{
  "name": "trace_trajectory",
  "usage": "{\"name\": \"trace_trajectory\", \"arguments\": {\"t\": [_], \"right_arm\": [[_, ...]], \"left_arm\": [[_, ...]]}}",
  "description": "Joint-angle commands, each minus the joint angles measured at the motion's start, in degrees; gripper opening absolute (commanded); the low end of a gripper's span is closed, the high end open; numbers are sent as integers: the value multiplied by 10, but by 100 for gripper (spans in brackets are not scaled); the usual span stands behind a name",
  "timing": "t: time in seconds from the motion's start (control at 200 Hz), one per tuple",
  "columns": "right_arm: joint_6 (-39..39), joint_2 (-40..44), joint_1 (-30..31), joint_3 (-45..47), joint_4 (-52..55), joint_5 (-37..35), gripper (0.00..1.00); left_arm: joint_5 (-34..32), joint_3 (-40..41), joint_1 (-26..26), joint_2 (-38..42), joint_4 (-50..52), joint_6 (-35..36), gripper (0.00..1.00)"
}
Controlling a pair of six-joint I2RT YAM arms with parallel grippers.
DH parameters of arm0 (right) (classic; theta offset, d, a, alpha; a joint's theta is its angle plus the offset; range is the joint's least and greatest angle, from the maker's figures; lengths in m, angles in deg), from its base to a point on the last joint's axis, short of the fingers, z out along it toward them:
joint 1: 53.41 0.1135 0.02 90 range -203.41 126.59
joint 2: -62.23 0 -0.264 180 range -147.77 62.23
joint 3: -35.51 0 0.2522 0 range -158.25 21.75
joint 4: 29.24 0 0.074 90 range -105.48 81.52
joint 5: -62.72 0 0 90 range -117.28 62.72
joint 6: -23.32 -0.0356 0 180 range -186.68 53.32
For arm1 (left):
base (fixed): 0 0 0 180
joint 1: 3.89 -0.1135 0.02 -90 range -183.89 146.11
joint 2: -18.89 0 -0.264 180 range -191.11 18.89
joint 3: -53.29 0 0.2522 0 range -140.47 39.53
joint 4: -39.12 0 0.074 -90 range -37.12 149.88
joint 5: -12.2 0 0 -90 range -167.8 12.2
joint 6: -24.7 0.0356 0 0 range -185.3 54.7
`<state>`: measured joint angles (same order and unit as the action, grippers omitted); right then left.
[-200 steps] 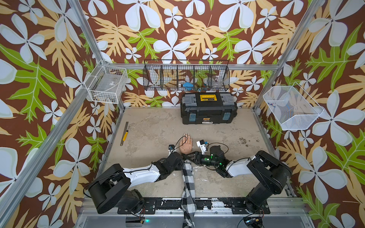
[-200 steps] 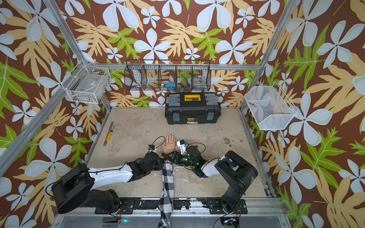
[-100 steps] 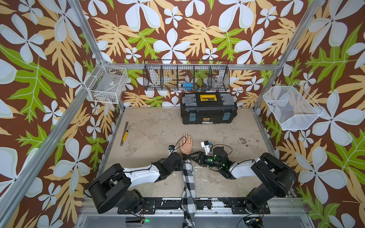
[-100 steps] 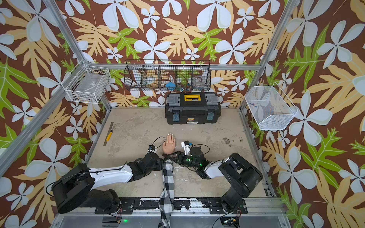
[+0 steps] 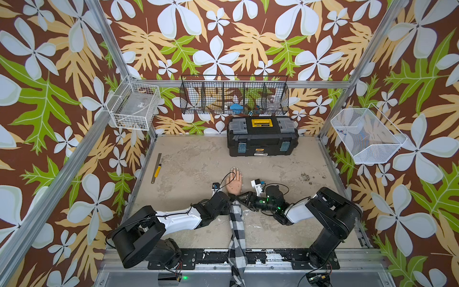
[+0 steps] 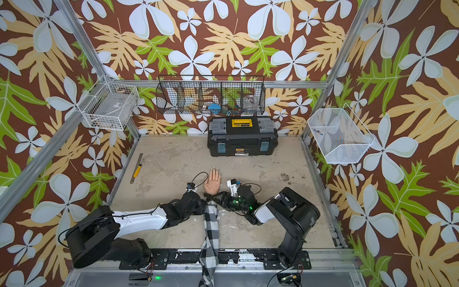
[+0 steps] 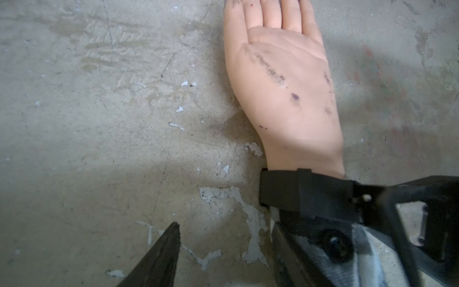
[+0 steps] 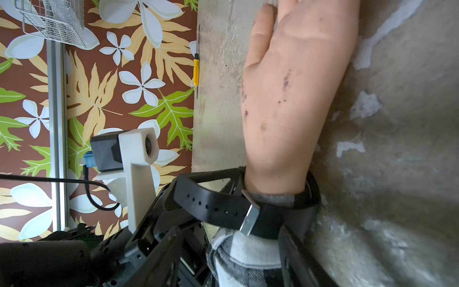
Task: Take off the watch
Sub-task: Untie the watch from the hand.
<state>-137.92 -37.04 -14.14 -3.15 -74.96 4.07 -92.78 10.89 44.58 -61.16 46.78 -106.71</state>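
Below centre in both top views, the left gripper and right gripper, both spread, flank the watch (strap buckled).

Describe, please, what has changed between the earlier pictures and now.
The right arm eased slightly outward, then came back; the right hand is still at the watch on the mannequin hand's wrist. Nothing visibly taken or released. The left arm, watch and toolbox stayed put.

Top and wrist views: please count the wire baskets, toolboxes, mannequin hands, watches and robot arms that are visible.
Wire baskets: 3
Toolbox: 1
Mannequin hand: 1
Watch: 1
Robot arms: 2
Total: 8
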Motion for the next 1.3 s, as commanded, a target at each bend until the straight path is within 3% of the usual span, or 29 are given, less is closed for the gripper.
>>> {"name": "trace_trajectory", "arguments": {"t": [0.0,0.816,1.296], "right_arm": [[6,3,0,-6,-24,8,62],[2,11,0,12,-21,-1,58],[-45,-35,0,-15,-97,37,55]], "left_arm": [[9,-4,0,-2,-7,8,61],[13,-9,0,-9,-11,7,61],[16,-10,0,-15,-13,9,61]]}}
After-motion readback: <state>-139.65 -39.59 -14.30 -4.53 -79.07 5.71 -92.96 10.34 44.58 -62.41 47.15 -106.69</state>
